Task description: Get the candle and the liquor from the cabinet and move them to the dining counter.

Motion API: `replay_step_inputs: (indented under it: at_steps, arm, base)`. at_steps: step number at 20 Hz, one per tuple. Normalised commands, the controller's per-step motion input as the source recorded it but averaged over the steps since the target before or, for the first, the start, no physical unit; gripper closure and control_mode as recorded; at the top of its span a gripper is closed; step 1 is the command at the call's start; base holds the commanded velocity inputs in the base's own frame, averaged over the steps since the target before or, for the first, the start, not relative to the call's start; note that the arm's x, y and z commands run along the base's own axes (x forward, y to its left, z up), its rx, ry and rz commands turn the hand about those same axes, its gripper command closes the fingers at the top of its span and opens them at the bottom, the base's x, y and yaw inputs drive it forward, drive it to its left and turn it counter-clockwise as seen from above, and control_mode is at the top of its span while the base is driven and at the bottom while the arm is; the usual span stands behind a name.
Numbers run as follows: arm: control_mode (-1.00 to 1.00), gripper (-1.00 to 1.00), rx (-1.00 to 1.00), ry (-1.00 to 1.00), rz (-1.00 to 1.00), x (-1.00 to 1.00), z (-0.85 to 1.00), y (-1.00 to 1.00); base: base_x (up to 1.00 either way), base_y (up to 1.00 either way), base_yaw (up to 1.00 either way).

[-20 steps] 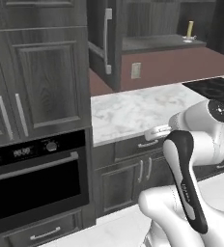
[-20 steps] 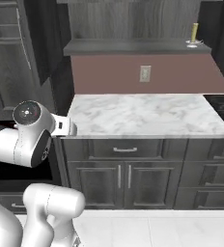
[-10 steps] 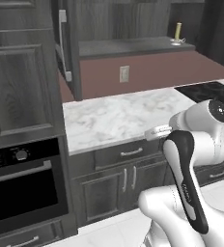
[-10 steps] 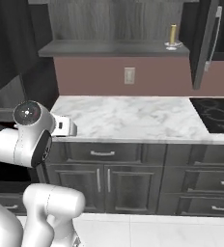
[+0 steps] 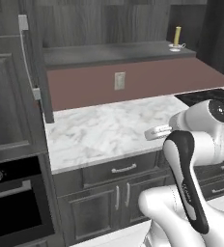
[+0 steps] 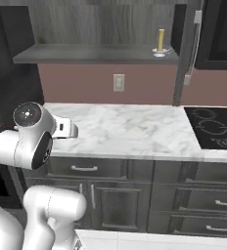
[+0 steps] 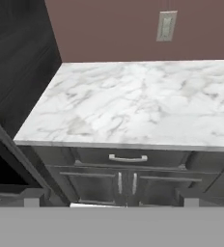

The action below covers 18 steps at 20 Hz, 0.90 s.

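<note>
Candle (image 5: 177,37) stands upright on its small round base at the right end of the cabinet's (image 5: 119,52) open shelf, close to the front edge; from the right base view the same candle (image 6: 161,41) sits just left of the open door (image 6: 186,51) with its long bar handle. Another open door (image 5: 34,62) with a bar handle hangs at the shelf's left end. Below the shelf runs a maroon backsplash (image 5: 133,84) with a wall outlet (image 5: 119,80) in it, and under that a marble counter (image 5: 109,130), with a black cooktop (image 6: 215,127) set into its right end. Dark drawers and doors (image 6: 105,188) sit beneath the counter, and an oven (image 5: 15,202) stands at its left end. The arm is folded low in front of the counter's front edge, well apart from the candle. The gripper's (image 7: 111,198) tips point at the lower doors, spread wide with nothing between them.
</note>
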Motion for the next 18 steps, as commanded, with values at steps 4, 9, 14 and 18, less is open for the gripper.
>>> replay_step_inputs:
  at_steps: [4, 9, 14, 18]
  arm:
    - [1.0, -1.0, 0.0, 0.0, 0.0, 0.0, 0.0, 0.0]
    - [1.0, -1.0, 0.0, 0.0, 0.0, 0.0, 0.0, 0.0]
    - [1.0, -1.0, 0.0, 0.0, 0.0, 0.0, 0.0, 0.0]
    - [1.0, -1.0, 0.0, 0.0, 0.0, 0.0, 0.0, 0.0]
  base:
    - [0.64, -0.41, 0.0]
    - [0.65, -0.3, 0.0]
    - [0.66, -0.31, 0.0]
    - [0.57, -0.19, 0.03]
